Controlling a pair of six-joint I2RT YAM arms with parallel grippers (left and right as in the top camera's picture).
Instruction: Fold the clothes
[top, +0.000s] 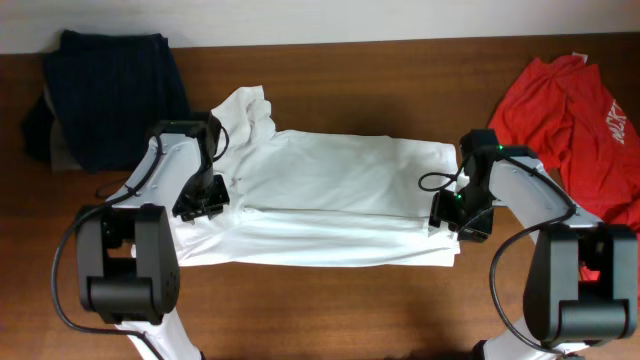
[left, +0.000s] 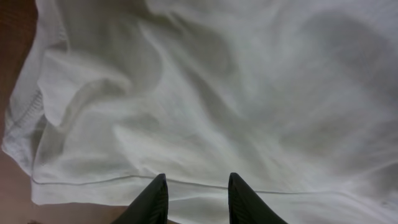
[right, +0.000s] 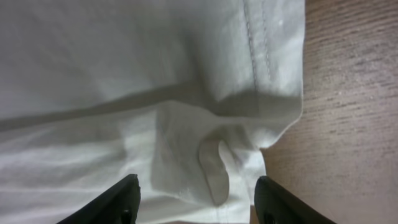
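A large white long-sleeved shirt (top: 330, 190) lies spread across the middle of the brown table (top: 350, 310), folded into a wide band. My left gripper (top: 205, 200) is low over its left end. In the left wrist view its fingers (left: 196, 178) stand a little apart over the hem, with white cloth (left: 217, 93) lying flat between them. My right gripper (top: 450, 215) is at the shirt's right end. In the right wrist view the jaws (right: 196, 180) are wide apart around a bunched corner of the fabric (right: 211, 155), not pinching it. A red tee (top: 570, 110) with white lettering lies crumpled at the far right.
A dark navy garment (top: 110, 95) lies bunched at the back left corner. Bare wood (right: 348, 93) shows just right of the shirt's edge and along the table's front. Both arm bases stand at the front edge.
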